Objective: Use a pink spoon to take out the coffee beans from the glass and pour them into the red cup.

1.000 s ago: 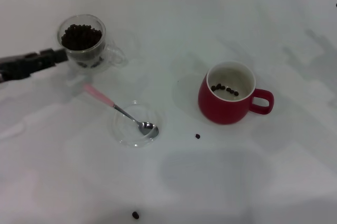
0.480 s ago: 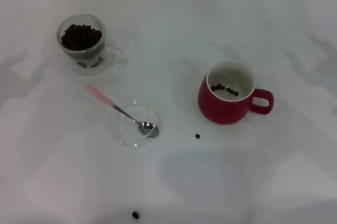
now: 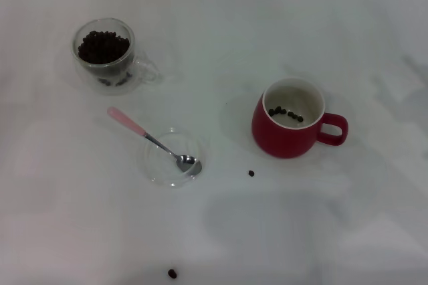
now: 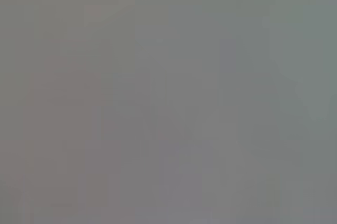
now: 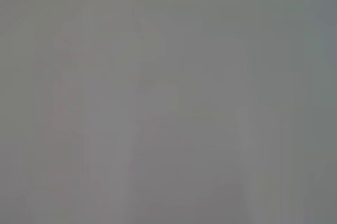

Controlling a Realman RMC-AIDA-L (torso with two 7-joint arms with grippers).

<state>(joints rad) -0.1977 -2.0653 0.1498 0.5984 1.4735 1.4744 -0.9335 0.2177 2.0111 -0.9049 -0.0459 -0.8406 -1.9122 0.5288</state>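
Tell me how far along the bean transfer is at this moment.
Partly done: a few coffee beans lie in the red cup, while the glass is nearly full. Nothing is in hand: the pink spoon rests with its bowl in the saucer, no gripper in view. Two stray beans lie on the table.

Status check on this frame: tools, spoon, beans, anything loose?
Neither tool in view. Pink spoon unheld, bowl resting in the clear saucer. Glass full of beans; a few inside the red cup. Two stray beans on the table.
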